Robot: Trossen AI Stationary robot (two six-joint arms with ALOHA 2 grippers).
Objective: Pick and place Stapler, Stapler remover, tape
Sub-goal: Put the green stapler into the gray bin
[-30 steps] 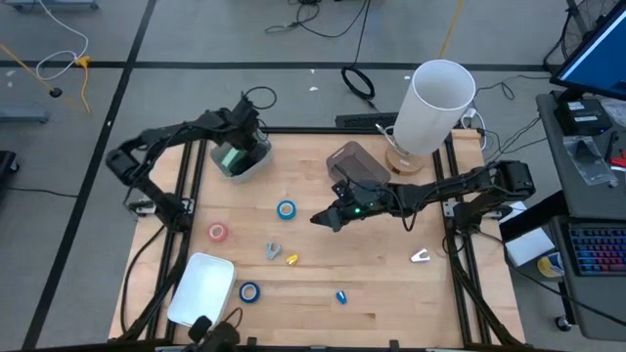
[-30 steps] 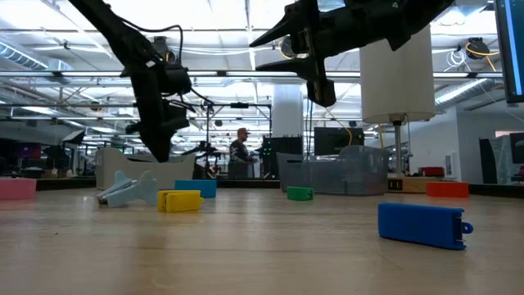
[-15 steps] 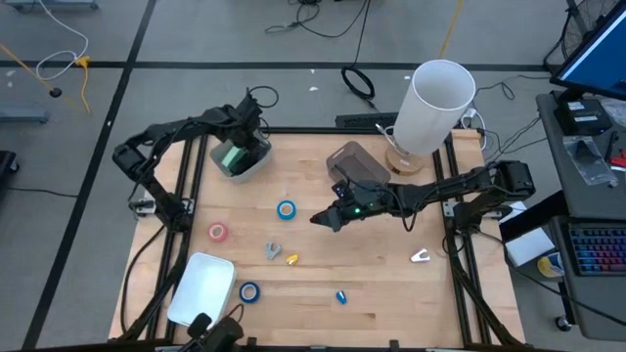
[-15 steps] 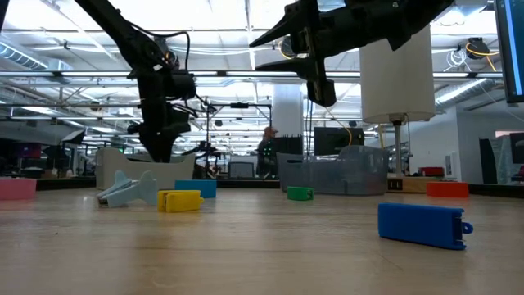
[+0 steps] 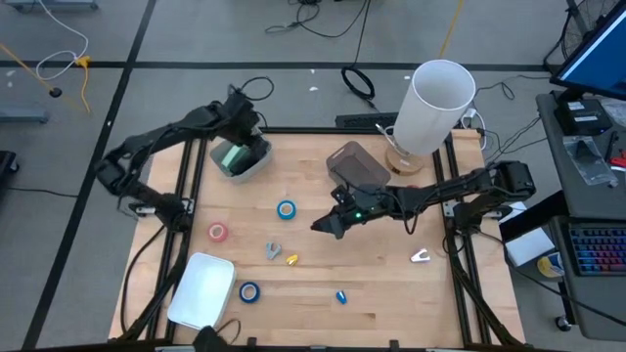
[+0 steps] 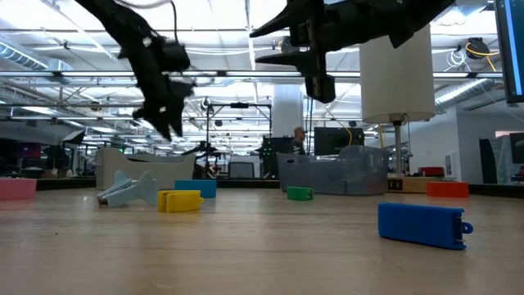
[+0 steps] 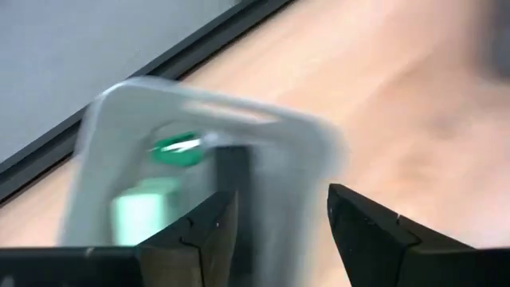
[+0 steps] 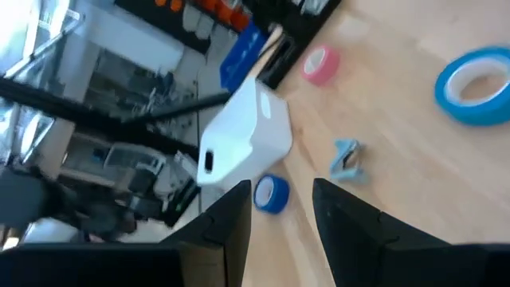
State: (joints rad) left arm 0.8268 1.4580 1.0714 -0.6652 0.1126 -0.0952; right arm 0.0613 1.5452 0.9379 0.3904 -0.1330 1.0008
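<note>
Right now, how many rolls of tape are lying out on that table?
4 on the bare wood: a blue roll mid-table, a pink roll toward the left, a red roll near the lamp base, and another blue roll beside the white bin. Something green lies in the clear bin; more could be hidden there.

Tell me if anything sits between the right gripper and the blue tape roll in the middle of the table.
Nothing visible does. The right gripper hangs above bare wood beside the blue tape roll, with only open table between them.
</note>
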